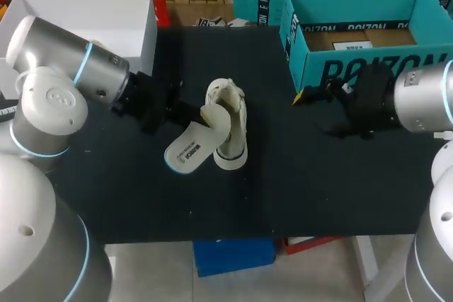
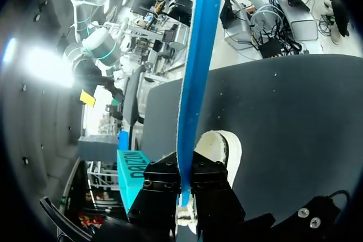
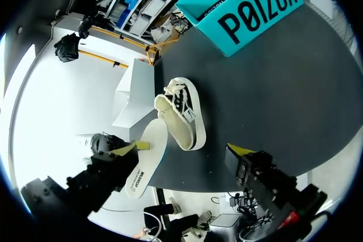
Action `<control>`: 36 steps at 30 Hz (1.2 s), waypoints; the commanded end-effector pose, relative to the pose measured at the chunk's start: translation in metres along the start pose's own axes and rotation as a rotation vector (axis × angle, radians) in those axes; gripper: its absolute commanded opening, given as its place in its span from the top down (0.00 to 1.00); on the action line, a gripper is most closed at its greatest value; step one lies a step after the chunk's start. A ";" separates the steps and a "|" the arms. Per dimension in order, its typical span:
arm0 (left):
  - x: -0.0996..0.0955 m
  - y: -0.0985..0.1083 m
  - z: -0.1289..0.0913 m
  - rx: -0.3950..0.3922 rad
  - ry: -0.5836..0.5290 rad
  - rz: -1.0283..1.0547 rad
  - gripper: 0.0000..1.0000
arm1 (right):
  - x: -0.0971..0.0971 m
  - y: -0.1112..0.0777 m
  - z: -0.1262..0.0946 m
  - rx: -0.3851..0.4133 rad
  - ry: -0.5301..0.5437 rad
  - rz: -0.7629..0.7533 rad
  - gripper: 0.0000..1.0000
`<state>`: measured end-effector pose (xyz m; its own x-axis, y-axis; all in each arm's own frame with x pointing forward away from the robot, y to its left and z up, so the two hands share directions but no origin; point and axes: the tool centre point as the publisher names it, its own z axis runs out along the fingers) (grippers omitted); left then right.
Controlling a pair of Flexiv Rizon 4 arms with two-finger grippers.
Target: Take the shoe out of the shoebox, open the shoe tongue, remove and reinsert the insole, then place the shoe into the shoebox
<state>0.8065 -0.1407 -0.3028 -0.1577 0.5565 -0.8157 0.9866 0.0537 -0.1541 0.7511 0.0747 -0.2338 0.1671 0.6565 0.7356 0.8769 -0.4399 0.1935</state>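
Black tabletop (image 1: pixel 318 189): white shoe (image 1: pixel 232 129) at its middle, standing upright on its sole, long axis running from far edge to near edge; toe end cannot be told. Insole (image 1: pixel 190 150) slants from the shoe toward the near left, printed end outermost, pinched edge-on in the left gripper (image 2: pixel 184 188). Right gripper (image 3: pixel 182 149) has fingers spread wide, near the teal shoebox (image 1: pixel 304 61), well apart from the shoe.

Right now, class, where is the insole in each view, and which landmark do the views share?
Head: insole near the centre, one end at the shoe.
Left wrist: insole edge-on, clamped in the left gripper.
Right wrist: insole ahead of the open right gripper, beside the shoe.
Landmark: the white shoe, in all three.
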 end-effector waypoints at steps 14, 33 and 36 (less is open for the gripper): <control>0.013 0.015 0.027 0.082 0.257 0.044 1.00 | 0.001 -0.001 0.003 -0.003 -0.001 0.001 0.00; 0.024 0.051 0.052 0.038 0.349 0.080 1.00 | 0.001 -0.001 0.003 -0.003 -0.001 0.001 0.00; 0.027 0.058 0.055 0.012 0.335 0.077 1.00 | 0.001 -0.001 0.003 -0.003 -0.001 0.001 0.00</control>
<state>0.8582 -0.1663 -0.3571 -0.0542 0.8080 -0.5867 0.9929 -0.0189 -0.1177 0.7516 0.0753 -0.2352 0.1664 0.6551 0.7370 0.8765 -0.4406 0.1938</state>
